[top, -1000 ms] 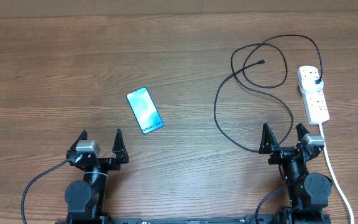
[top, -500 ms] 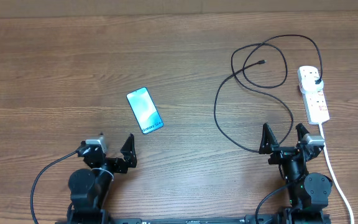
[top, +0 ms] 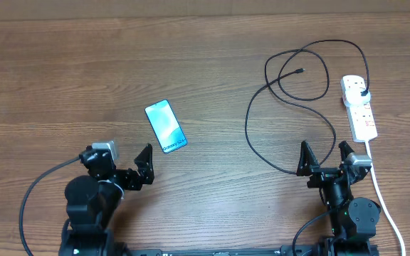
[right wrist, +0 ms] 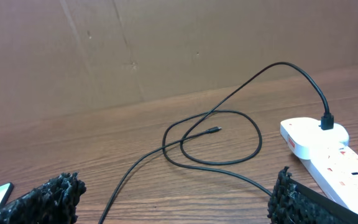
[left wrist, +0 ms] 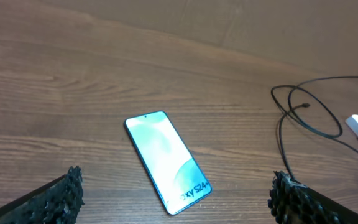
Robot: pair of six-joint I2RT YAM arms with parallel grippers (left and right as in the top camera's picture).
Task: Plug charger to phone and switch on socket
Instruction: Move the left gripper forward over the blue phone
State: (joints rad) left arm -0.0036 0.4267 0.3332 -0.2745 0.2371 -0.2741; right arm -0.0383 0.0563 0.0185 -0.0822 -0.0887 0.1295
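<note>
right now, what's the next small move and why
Probably advance the open left tool onto the Galaxy S24 phone lying just ahead. The charger is already plugged into the power strip, but its connector tip lies loose, far from the phone, so they must be brought together.

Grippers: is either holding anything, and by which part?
Nothing is held. Left gripper and right gripper are open, empty; the slim blue-screened phone and thin black charger cable lie free.

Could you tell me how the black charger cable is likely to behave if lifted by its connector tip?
The charger lies in loose loops, so it will probably sag floppily. Its plug sits in the socket, so that end is likely anchored. The connector tip looks small, perhaps slippery.
</note>
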